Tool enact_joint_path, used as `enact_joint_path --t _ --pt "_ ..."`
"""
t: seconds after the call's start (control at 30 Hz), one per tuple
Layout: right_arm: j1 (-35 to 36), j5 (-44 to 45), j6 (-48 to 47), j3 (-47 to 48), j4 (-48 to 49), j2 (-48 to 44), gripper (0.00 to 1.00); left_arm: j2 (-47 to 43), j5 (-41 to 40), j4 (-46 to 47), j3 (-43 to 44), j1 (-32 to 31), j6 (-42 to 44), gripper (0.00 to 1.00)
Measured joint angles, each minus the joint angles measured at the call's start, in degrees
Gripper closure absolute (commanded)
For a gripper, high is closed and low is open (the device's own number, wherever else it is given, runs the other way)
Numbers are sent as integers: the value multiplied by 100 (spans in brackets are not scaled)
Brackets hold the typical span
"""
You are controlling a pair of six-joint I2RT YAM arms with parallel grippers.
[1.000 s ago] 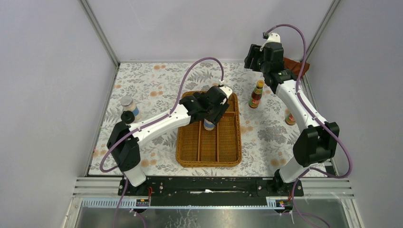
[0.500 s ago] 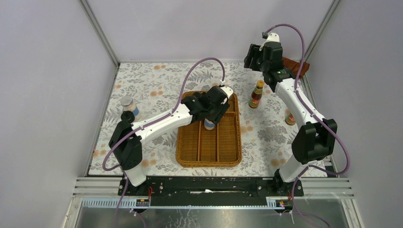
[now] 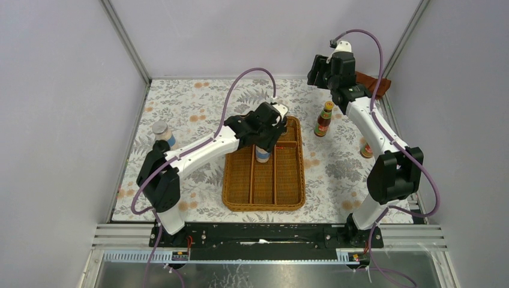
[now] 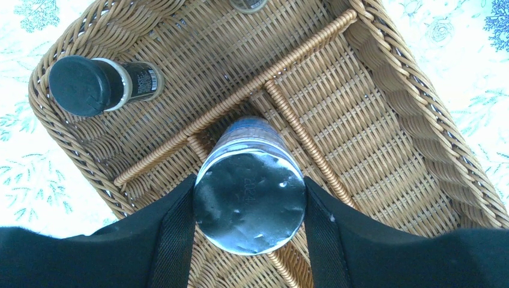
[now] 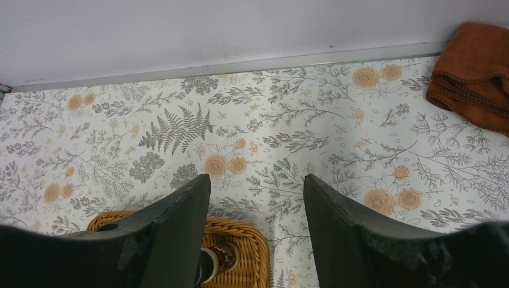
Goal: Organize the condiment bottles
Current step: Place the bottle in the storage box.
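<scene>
My left arm (image 3: 198, 153) reaches over the middle of the bench (image 3: 180, 108), left claw (image 3: 263, 144) clamped on a shaker (image 4: 249, 210). My right arm (image 3: 369, 123) stretches toward the far right corner, right claw (image 5: 256, 186) gaping.

A shaker (image 4: 249, 201) is over the tray (image 3: 264, 206), a sauce bottle (image 3: 324, 120) to the tray's right.

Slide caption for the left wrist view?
Left gripper holding a silver-lidded shaker over the wicker tray; a black-capped bottle sits in one corner.

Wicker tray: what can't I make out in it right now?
Top view: wicker tray's far end, hidden by the left arm.
Left wrist: item at the top edge, cut off; held shaker's label, mostly under its lid.
Right wrist: bottle at the bottom edge, half behind a finger.
</scene>
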Motion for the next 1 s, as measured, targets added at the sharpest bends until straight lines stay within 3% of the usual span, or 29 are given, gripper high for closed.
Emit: enact_joint_path --t 0.67,0.9,1.0 --pt "0 -2 0 52 -2 33 34 37 533 -11 22 111 -186 100" --pt "0 -2 0 52 -2 33 34 37 507 -15 20 111 -289 80" --pt "0 0 0 52 -2 33 34 37 459 -22 20 111 -332 83"
